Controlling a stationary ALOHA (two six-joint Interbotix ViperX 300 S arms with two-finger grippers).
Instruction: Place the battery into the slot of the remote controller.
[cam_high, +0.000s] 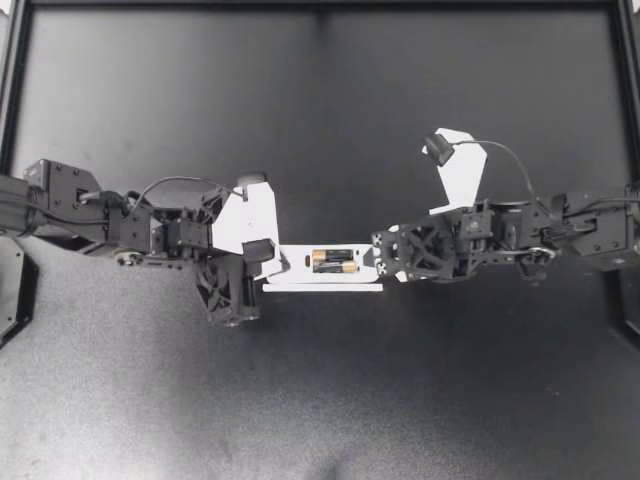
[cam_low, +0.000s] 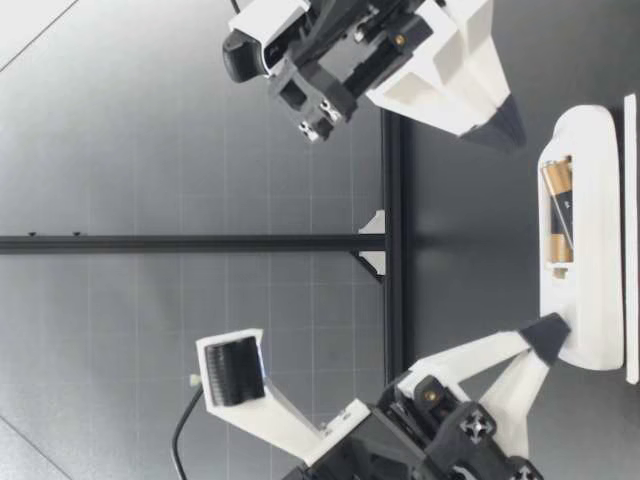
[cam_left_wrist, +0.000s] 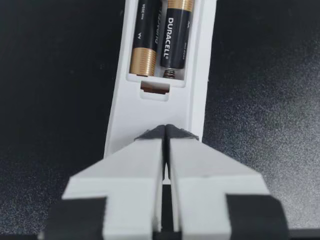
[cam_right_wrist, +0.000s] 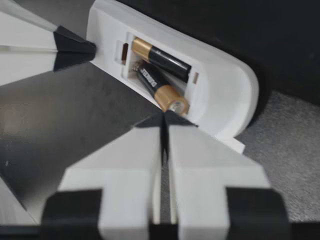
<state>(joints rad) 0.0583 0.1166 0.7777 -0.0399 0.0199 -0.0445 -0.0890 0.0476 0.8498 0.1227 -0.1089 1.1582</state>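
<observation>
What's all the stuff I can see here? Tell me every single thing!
remote controller: one, white, middle of the table, back up with its slot open.
batteries: two, black and gold, in the remote's slot; one looks slanted.
thin white piece: one, white, flat under the remote's edge.
table: one, black, under everything.
left gripper: one, white with black tips, jaws shut, touching one end of the remote.
right gripper: one, white with black tips, jaws shut, at the remote's other end.
</observation>
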